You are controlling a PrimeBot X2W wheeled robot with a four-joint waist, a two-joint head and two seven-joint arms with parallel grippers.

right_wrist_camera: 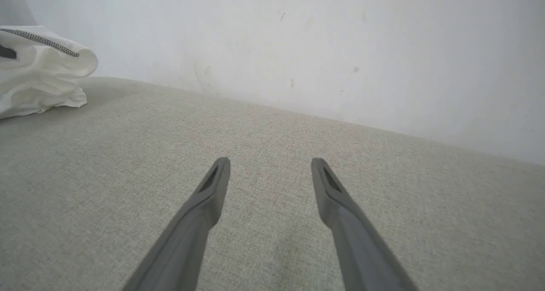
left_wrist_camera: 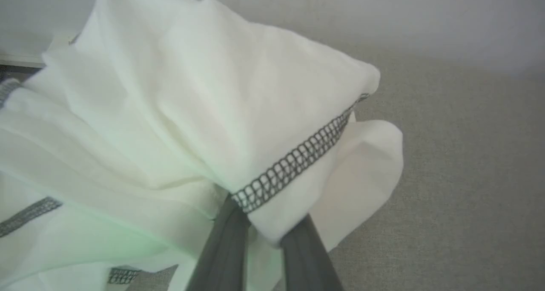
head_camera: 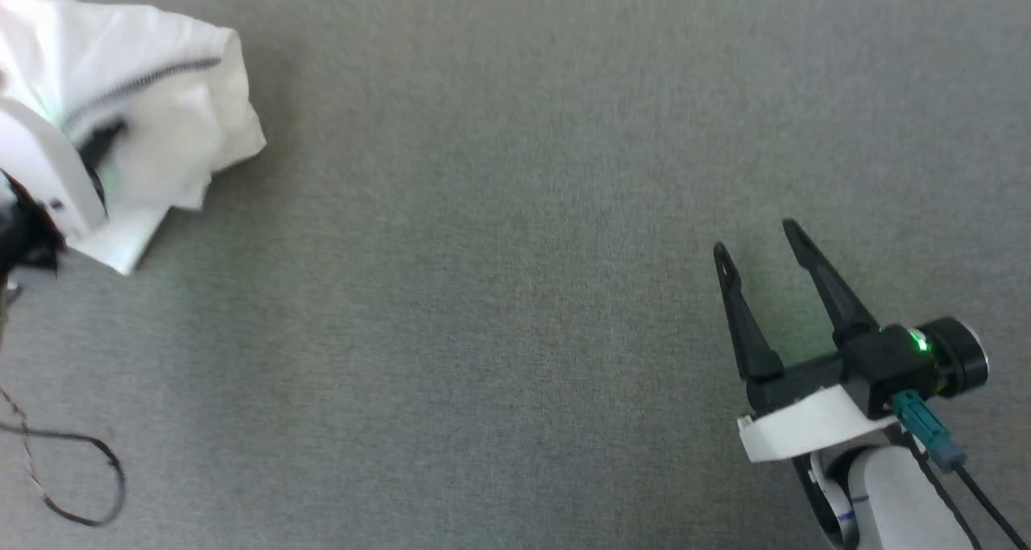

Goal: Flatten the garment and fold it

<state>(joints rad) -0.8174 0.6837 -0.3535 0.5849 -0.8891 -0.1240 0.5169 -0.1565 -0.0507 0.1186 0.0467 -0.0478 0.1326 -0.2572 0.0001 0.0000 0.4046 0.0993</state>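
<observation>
barely begun, i'd say: the garment (left_wrist_camera: 191, 112) is a crumpled heap, neither flattened nor folded. the left pincer (left_wrist_camera: 268, 225) is pinched on a fold right at its stitched seam. the right pincer (head_camera: 757, 239) gapes wide and empty, with the heap well off to its left.

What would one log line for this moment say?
left gripper: shut on garment | right gripper: open, empty | garment: crumpled, unfolded

I seem to stand in a bare test room, more lab than home. A wide grey woven surface (head_camera: 515, 212) spreads before me. A plain, scuffed white wall (right_wrist_camera: 298, 35) rises at twelve o'clock, and a loose black cable (head_camera: 119, 473) trails at eight o'clock.
</observation>
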